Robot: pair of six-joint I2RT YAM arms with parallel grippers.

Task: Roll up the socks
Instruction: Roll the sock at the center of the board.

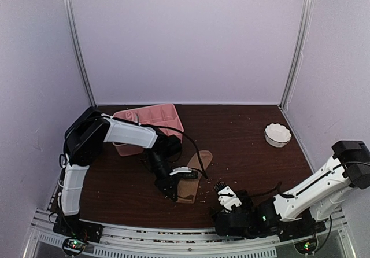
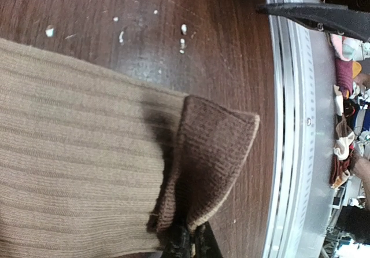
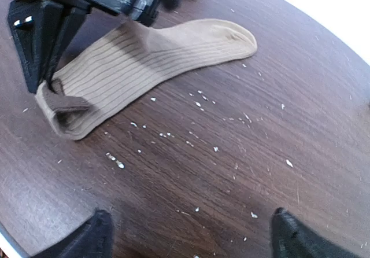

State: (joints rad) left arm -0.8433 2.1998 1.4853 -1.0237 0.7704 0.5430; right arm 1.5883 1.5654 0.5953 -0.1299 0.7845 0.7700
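A tan-beige ribbed sock (image 1: 193, 176) lies flat on the dark wooden table, toe toward the back. It fills the lower left of the left wrist view (image 2: 75, 154) and shows whole in the right wrist view (image 3: 156, 58). My left gripper (image 1: 171, 188) is shut on the sock's cuff corner (image 2: 211, 154), which is folded up and back so its brown inside shows (image 3: 60, 104). My right gripper (image 1: 222, 190) is open and empty, its fingertips (image 3: 87, 235) wide apart over bare table to the right of the sock. The pink patched socks are out of view.
A pink plastic divided tray (image 1: 167, 114) stands at the back left behind the left arm. A small white scalloped bowl (image 1: 277, 134) sits at the back right. White crumbs (image 3: 202, 104) lie scattered on the table. The metal front rail (image 2: 295, 125) runs close to the cuff.
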